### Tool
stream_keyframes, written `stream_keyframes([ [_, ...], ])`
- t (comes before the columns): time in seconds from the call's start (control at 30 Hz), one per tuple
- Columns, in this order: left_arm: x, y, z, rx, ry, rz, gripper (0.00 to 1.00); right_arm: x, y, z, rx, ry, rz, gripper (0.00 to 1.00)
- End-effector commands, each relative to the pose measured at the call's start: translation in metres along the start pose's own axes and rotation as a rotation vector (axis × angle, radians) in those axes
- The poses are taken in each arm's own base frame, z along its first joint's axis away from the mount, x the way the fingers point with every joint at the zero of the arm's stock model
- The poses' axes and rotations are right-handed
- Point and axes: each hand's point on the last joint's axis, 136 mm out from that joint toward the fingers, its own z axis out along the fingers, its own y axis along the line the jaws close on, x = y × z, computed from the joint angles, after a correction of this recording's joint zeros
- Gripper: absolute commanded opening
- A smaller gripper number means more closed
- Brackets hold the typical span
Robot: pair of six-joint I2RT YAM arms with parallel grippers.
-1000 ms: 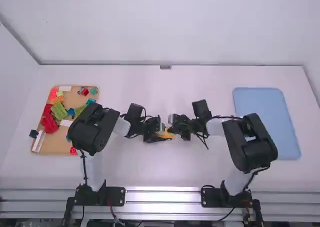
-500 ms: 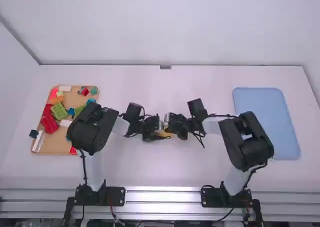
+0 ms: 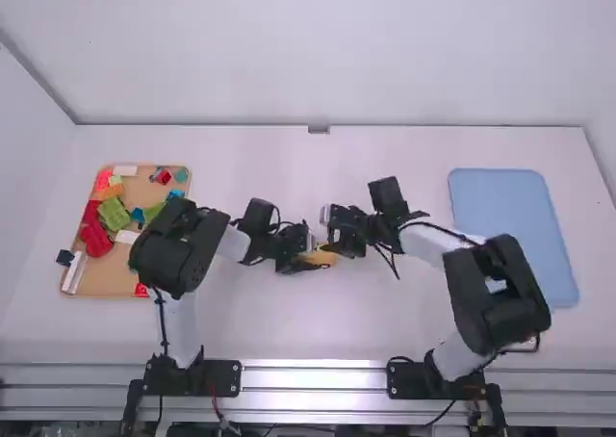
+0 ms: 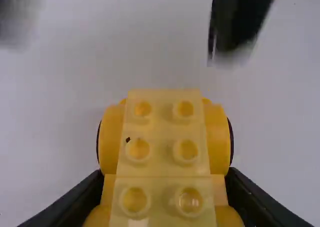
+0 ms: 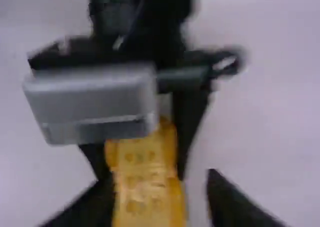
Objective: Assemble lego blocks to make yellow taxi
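Yellow studded blocks sit clamped in the left gripper, while the right gripper (its fingers spread wide) is close to them above the table.

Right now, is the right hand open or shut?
Open. The right hand has its fingers spread, with a visible gap between one finger and the yellow blocks.

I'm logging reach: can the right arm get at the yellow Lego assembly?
Probably yes: the right claw is open, facing the free end of the yellow Lego assembly; the left claw holds the other.
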Motion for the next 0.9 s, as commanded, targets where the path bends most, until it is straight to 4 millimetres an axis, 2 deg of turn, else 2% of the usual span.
stream_keyframes([
  [0.0,0.007,-0.008,0.005,0.029,0.004,-0.026,0.67,-0.012,-0.024,-0.025,0.139,0.037,0.058,0.98],
  [0.03,0.007,-0.008,0.005,0.027,0.004,-0.023,0.79,-0.011,-0.029,-0.033,0.185,0.064,0.093,0.99],
  [0.07,0.007,-0.007,0.004,0.023,0.006,-0.022,0.86,-0.009,-0.033,-0.038,0.216,0.086,0.106,0.99],
  [0.1,0.007,-0.007,0.004,0.022,0.007,-0.023,0.89,-0.009,-0.033,-0.039,0.218,0.088,0.108,0.99],
  [0.13,0.007,-0.006,0.004,0.019,0.009,-0.021,0.98,-0.008,-0.035,-0.041,0.234,0.098,0.110,0.98],
  [0.23,0.005,-0.005,0.001,0.016,0.007,-0.024,0.99,-0.008,-0.035,-0.041,0.233,0.098,0.108,0.98],
  [0.37,-0.006,0.005,-0.026,-0.023,0.020,-0.068,0.99,-0.009,-0.036,-0.041,0.237,0.096,0.107,0.99],
  [0.53,-0.023,0.018,-0.080,-0.110,0.036,-0.136,0.99,-0.015,-0.042,-0.042,0.259,0.074,0.092,0.99],
  [0.57,-0.025,0.025,-0.105,-0.176,0.065,-0.176,0.99,-0.016,-0.044,-0.042,0.266,0.068,0.083,0.99],
  [0.6,-0.025,0.026,-0.108,-0.184,0.069,-0.182,0.99,-0.017,-0.044,-0.042,0.268,0.066,0.081,0.98],
  [0.67,-0.030,0.038,-0.142,-0.308,0.106,-0.265,0.99,-0.021,-0.049,-0.043,0.286,0.048,0.090,0.98],
  [0.7,-0.031,0.041,-0.147,-0.332,0.110,-0.281,0.99,-0.022,-0.050,-0.044,0.288,0.044,0.093,0.99],
  [0.77,-0.039,0.061,-0.193,-0.573,0.128,-0.472,0.99,-0.027,-0.055,-0.045,0.309,0.022,0.092,0.99],
  [0.83,-0.045,0.065,-0.209,-0.657,0.126,-0.520,0.99,-0.029,-0.057,-0.045,0.316,0.016,0.084,0.98],
  [0.87,-0.056,0.069,-0.230,-0.765,0.112,-0.552,0.99,-0.031,-0.059,-0.046,0.324,0.009,0.076,0.99],
])
